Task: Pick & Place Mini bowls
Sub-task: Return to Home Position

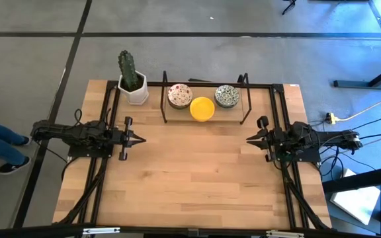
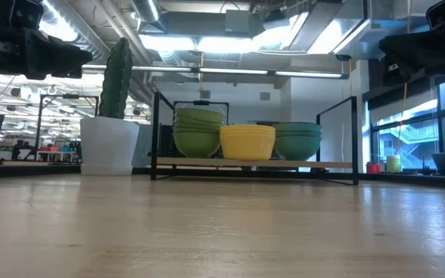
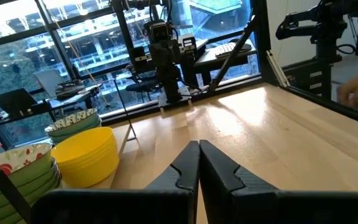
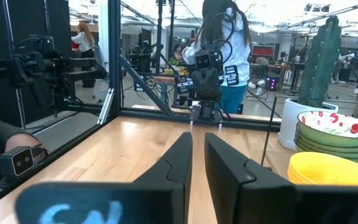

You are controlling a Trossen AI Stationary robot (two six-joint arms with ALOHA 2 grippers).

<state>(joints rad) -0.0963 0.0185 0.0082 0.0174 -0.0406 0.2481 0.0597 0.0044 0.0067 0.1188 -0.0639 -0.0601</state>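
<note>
From above: three stacks of mini bowls (image 1: 202, 109) sit on the wire shelf (image 1: 163, 106) at the back of the table (image 1: 197, 185), mouths up. The left gripper (image 1: 139, 139) and right gripper (image 1: 250, 139) hang well apart from them, one on each side, both empty. Low down: the stacks stand upright. They're round, so no long axis. Left wrist: fingers pressed together. Right wrist: barely a slit between them. I'd judge these bowls stiff, glaze-slick and breakable, so pinch the rim.
</note>
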